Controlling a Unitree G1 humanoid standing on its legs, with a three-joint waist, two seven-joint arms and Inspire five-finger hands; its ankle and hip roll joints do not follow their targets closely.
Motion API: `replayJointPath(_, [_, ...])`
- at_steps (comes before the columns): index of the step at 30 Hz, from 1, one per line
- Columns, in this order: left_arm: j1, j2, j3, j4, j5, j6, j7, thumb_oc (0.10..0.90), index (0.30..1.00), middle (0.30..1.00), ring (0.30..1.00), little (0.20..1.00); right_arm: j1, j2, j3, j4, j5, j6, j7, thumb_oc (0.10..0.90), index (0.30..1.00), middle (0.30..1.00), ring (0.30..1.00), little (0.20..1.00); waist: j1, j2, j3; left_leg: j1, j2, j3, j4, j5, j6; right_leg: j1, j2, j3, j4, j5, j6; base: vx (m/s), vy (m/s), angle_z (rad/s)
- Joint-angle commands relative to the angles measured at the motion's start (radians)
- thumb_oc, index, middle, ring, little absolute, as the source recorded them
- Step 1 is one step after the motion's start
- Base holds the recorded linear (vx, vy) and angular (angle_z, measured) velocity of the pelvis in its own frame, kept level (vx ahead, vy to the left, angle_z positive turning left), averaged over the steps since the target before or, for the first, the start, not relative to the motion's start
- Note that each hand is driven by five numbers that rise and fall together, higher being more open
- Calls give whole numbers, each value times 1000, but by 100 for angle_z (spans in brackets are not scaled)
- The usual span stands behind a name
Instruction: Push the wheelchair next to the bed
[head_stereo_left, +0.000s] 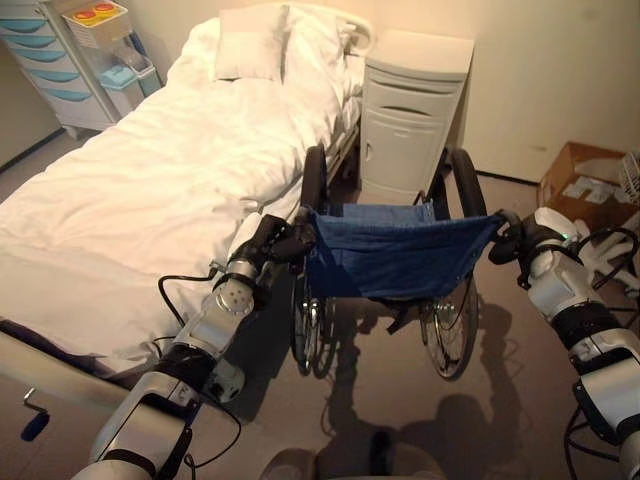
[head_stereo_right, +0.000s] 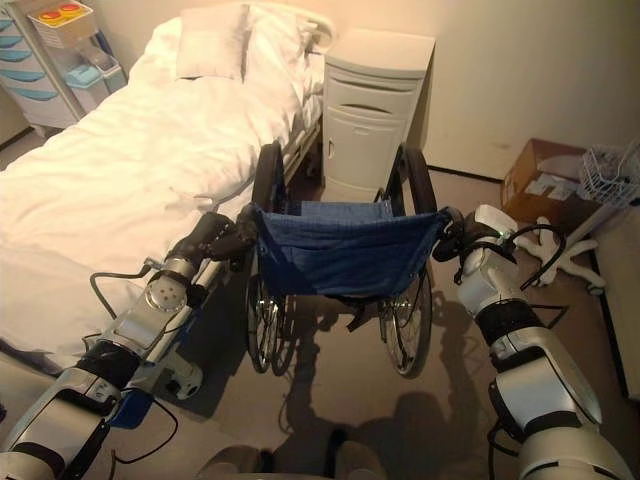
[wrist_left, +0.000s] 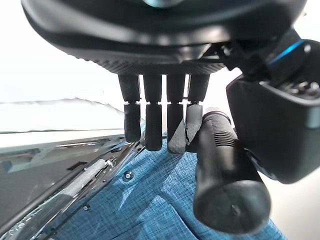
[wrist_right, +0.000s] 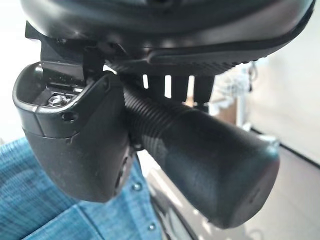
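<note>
A wheelchair with a blue cloth backrest (head_stereo_left: 390, 250) and black wheels stands with its back to me, its left wheel (head_stereo_left: 313, 178) close to the side of the bed (head_stereo_left: 150, 190) with white sheets. My left hand (head_stereo_left: 275, 240) is curled round the left push handle (wrist_left: 225, 175), which sits between the fingers (wrist_left: 152, 125) and the thumb (wrist_left: 275, 125). On the other side my right hand (head_stereo_left: 515, 238) is shut on the right push handle (wrist_right: 200, 150), with the thumb (wrist_right: 75, 145) wrapped in front of the ribbed grip.
A white bedside cabinet (head_stereo_left: 410, 120) stands straight ahead of the wheelchair, against the wall beside the bed's head. A cardboard box (head_stereo_left: 585, 175) and a white wire basket (head_stereo_right: 610, 170) sit at the right. A drawer cart (head_stereo_left: 50, 60) stands far left. A pillow (head_stereo_left: 250, 45) lies at the bed's head.
</note>
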Motion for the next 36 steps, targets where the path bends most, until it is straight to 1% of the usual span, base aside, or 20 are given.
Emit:
replayJointPath(1, [-63,19,-30,132,65,58,19,400,300,300,300,300,22,86,110,-81,28,-172,59,400,300,300,300,300,30,28,70,-45,28,65,-339,150,41,139,-21,7,-153,98,78,211,201,-31])
replayJointPath(2, [-71,20,-37,129,40,71,27,400,300,300,300,300,23,88,98,-100,9,-159,64,400,300,300,300,300,37,30,89,-77,17,73,-312,148,48,157,-25,8,-163,91,74,169,173,-43])
replayJointPath(3, [-73,16,-31,131,44,73,22,400,300,300,300,300,21,89,94,-102,6,-154,66,400,300,300,300,300,33,31,88,-66,16,78,-331,127,54,154,-30,6,-162,89,78,164,174,-50])
replayJointPath(4, [-76,13,-24,135,53,74,14,400,300,300,300,300,18,90,92,-102,10,-146,63,400,300,300,300,300,30,33,85,-43,12,82,-367,107,61,149,-37,4,-159,87,84,123,160,-44])
replayJointPath(5, [-79,24,-20,144,60,66,4,400,300,300,300,300,22,97,88,-96,16,-150,55,400,300,300,300,300,28,45,71,6,2,72,-447,97,69,128,-41,-9,-148,84,96,132,165,-83])
replayJointPath(7, [-75,51,-5,145,55,73,-12,400,300,300,300,300,36,90,79,-116,6,-158,72,400,300,300,300,300,23,58,54,81,1,81,-535,99,77,106,-47,-25,-140,87,114,149,134,-93])
replayJointPath(8, [-73,56,-3,143,54,75,-13,400,300,300,300,300,39,91,79,-117,7,-162,70,400,300,300,300,300,23,58,51,85,-1,79,-544,98,79,104,-47,-24,-140,87,117,114,78,-43])
replayJointPath(11, [-73,74,2,132,41,99,-17,400,300,300,300,300,26,89,89,-113,17,-167,68,400,300,300,300,300,26,54,41,88,-4,87,-545,89,89,82,-58,-26,-135,90,124,43,32,-10])
replayJointPath(14, [-71,74,0,135,36,97,-17,400,300,300,300,300,20,94,92,-93,20,-180,48,400,300,300,300,300,28,53,37,90,-4,92,-541,79,96,76,-66,-25,-138,96,127,62,18,-26])
replayJointPath(16, [-67,72,-4,133,33,107,-13,400,300,300,300,300,16,97,93,-79,33,-189,34,400,300,300,300,300,31,52,32,92,-7,90,-543,74,101,81,-69,-23,-148,99,129,64,7,-2])
replayJointPath(21, [-56,66,-2,144,25,95,3,400,300,300,300,300,12,103,89,-78,53,-185,23,400,300,300,300,300,28,54,24,99,-8,92,-547,70,105,81,-66,-12,-147,97,131,23,18,6])
replayJointPath(23, [-53,57,-2,157,25,86,3,400,300,300,300,300,19,110,83,-68,61,-198,18,400,300,300,300,300,23,58,17,113,-5,96,-555,68,107,83,-65,-9,-143,98,133,28,41,1])
replayJointPath(27, [-44,59,1,154,30,82,1,400,300,300,300,300,36,111,69,-75,64,-203,11,400,300,300,300,300,18,59,7,130,-2,101,-562,63,111,88,-62,-3,-139,98,137,9,10,-1])
replayJointPath(28, [-42,57,3,153,30,81,4,684,726,726,726,726,41,111,64,-78,68,-200,5,402,302,302,302,302,17,60,4,134,-1,103,-566,63,111,90,-62,-2,-140,99,138,0,0,0])
replayJointPath(29, [-41,56,3,153,31,80,5,684,726,726,726,726,42,111,62,-79,73,-199,-3,402,302,302,302,302,17,60,3,136,-1,103,-567,63,112,90,-61,-3,-141,99,138,0,0,0])
replayJointPath(30, [-40,59,3,148,21,76,-5,800,900,900,900,900,43,109,54,-75,91,-198,-10,800,900,900,900,900,16,60,-2,141,0,102,-569,62,112,94,-59,0,-142,98,138,0,0,0])
replayJointPath(33, [-43,61,3,139,17,75,-16,800,900,900,900,900,42,104,43,-80,110,-193,-22,800,900,900,900,900,16,63,-7,147,1,103,-572,60,111,97,-59,-1,-143,97,138,0,0,0])
replayJointPath(34, [-45,70,4,121,7,76,-21,800,900,900,900,900,39,96,34,-99,145,-174,-21,800,900,900,900,900,14,64,-11,150,1,102,-572,59,110,101,-59,1,-145,96,137,0,0,0])
replayJointPath(36, [-47,80,8,111,-11,73,-24,800,900,900,900,900,36,88,23,-110,169,-163,-16,800,900,900,900,900,13,64,-14,153,2,101,-575,58,109,103,-58,0,-146,95,136,-17,-16,0])
